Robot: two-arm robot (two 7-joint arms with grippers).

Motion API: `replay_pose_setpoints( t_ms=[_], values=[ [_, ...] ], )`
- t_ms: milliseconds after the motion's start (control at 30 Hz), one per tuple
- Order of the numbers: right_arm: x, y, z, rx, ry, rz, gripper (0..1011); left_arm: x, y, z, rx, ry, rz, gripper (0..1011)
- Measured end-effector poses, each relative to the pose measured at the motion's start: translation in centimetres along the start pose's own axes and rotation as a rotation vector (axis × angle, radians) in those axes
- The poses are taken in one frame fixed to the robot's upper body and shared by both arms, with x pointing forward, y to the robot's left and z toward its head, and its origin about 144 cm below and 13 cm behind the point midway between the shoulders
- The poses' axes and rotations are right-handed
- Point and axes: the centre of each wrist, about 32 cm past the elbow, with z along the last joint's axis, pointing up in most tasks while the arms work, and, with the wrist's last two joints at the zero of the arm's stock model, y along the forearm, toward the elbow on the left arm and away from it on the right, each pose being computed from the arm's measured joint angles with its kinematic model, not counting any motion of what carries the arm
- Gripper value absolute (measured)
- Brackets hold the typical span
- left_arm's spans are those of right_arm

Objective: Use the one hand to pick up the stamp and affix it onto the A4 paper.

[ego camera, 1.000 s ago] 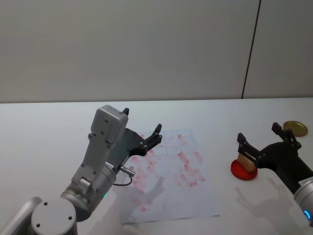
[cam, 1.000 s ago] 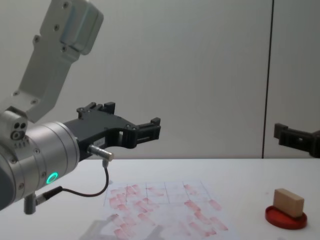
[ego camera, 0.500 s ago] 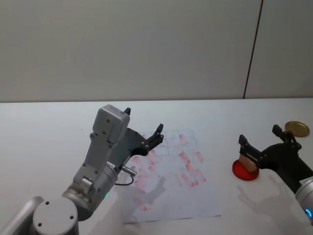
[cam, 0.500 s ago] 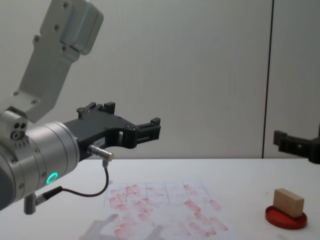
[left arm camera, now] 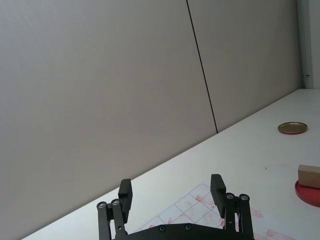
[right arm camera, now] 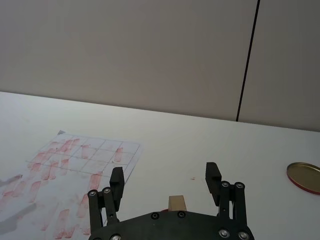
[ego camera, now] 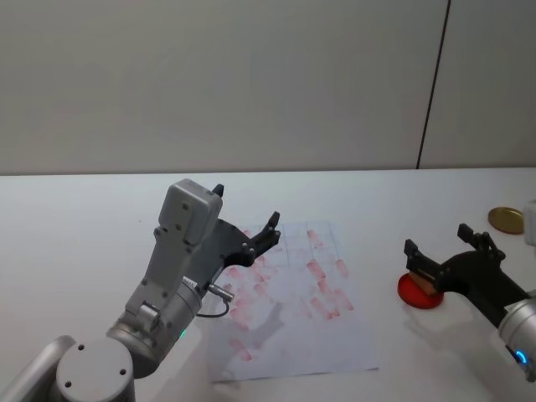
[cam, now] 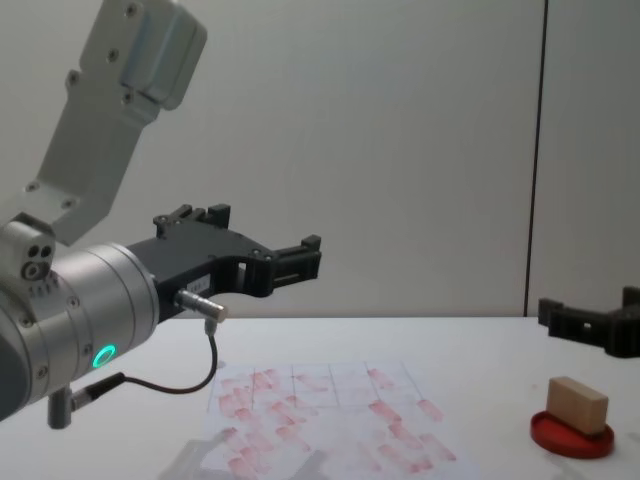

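The stamp, a small tan wooden block, sits on a round red ink pad at the right of the table. My right gripper hangs open just above and on the near side of it; in the right wrist view the stamp shows below the spread fingers of that gripper. From the head view the stamp is partly hidden behind this gripper. The A4 paper, white with a faint grid and many pinkish-red marks, lies mid-table. My left gripper is held open in the air over the paper's left side.
A round gold lid lies flat on the table at the far right, beyond the ink pad. The tabletop is white and ends at a grey wall with one dark vertical seam.
My right gripper has sunk lower toward the stamp, still open. The left arm, the stamp and the paper have not moved.
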Motion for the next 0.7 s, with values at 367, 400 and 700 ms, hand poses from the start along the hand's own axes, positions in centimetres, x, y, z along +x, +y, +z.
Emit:
replay_pose_setpoints(
  t_ms=[367, 400, 700],
  values=[
    [0.5, 1.3, -0.7, -0.056, 0.009, 0.007, 1001, 0.0, 0.0, 0.0, 0.000, 0.000, 0.000, 993],
    [0.6, 1.4, -0.7, -0.059, 0.010, 0.008, 1001, 0.0, 0.0, 0.0, 0.000, 0.000, 0.000, 993],
    [0.9, 2.1, -1.4, -0.096, 0.011, 0.015, 1001, 0.0, 0.0, 0.0, 0.000, 0.000, 0.000, 993]
  ],
)
